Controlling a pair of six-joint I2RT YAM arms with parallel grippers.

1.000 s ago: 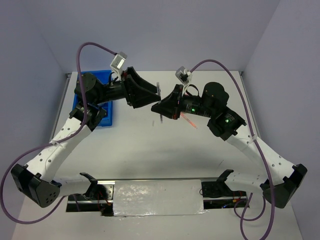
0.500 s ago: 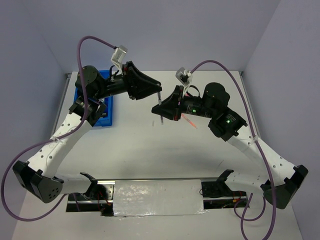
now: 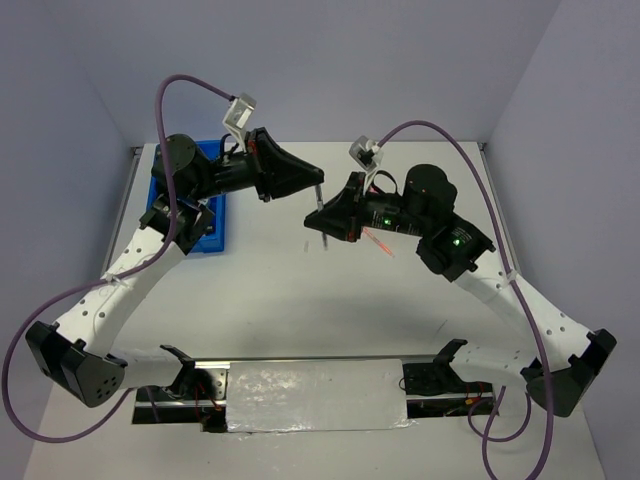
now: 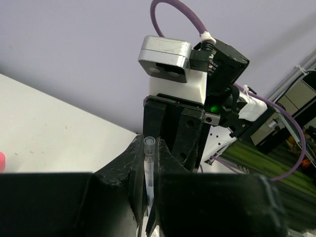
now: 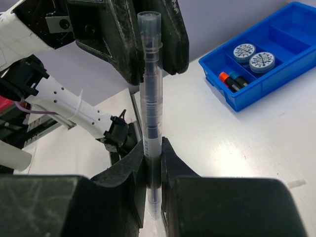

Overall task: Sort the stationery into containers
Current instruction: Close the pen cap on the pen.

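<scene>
A thin grey stick, a clear-barrelled pen, hangs in the air over the table's middle. My right gripper is shut on its lower part. My left gripper is shut on the stick's other end, and its fingers flank the tip in the right wrist view. The two grippers meet nose to nose, the left gripper coming from the left. The blue tray holds two round blue-white discs and an orange-capped highlighter.
The tray's far end shows behind the left arm at the back left. An orange stick lies on the table under the right arm. A small white piece lies on the table. Something pink shows at the left wrist view's edge.
My left gripper has shut on the free end of the grey stick. The right gripper has held still with the stick.
</scene>
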